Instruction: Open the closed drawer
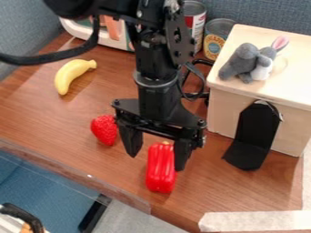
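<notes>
The black gripper [156, 162] hangs over the middle of the wooden table, pointing down, its two fingers apart with nothing held between them. Below and partly behind it lies a red bell pepper [160, 175]. To the right stands a light wooden box [228, 107] with the drawer front facing the table's front; a black L-shaped handle [256, 132] is fixed to that front and juts out at its foot. The drawer front looks flush with the box. A clear gap separates the gripper from the handle, which is to its right.
A grey plush toy [243, 63] rests on the box top. A strawberry [104, 129] lies just left of the gripper, a banana [72, 75] farther back left. Two cans, one being a yellow-labelled can [213, 42], stand behind the arm. The table's front edge [91, 176] runs below.
</notes>
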You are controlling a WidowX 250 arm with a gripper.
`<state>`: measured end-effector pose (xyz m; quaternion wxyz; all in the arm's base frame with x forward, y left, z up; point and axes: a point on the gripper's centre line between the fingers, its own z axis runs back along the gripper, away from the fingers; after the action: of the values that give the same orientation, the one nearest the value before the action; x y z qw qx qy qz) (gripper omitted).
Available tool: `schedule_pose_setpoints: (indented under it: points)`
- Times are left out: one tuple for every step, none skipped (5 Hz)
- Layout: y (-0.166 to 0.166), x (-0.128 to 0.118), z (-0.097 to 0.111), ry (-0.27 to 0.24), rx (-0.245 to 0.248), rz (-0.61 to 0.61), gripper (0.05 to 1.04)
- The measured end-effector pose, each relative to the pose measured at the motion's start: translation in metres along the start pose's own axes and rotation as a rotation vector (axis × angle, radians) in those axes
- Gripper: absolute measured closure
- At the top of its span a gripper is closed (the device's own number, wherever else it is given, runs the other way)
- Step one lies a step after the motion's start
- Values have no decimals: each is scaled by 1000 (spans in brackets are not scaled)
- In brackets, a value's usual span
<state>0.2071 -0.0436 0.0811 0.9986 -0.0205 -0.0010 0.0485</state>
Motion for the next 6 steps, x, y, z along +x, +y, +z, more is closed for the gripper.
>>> schedule_pose_setpoints:
  points:
    - [1, -1, -4, 18, 5, 1, 82]
    - [17, 19, 0, -19, -1, 47, 82]
    - [30, 51, 12, -66, -8, 49, 83]
    - [47, 85, 10, -85, -18, 69, 83]
    - [46, 118, -3, -88, -37, 65, 83]
    - [42, 148, -27, -64, -71, 64, 83]
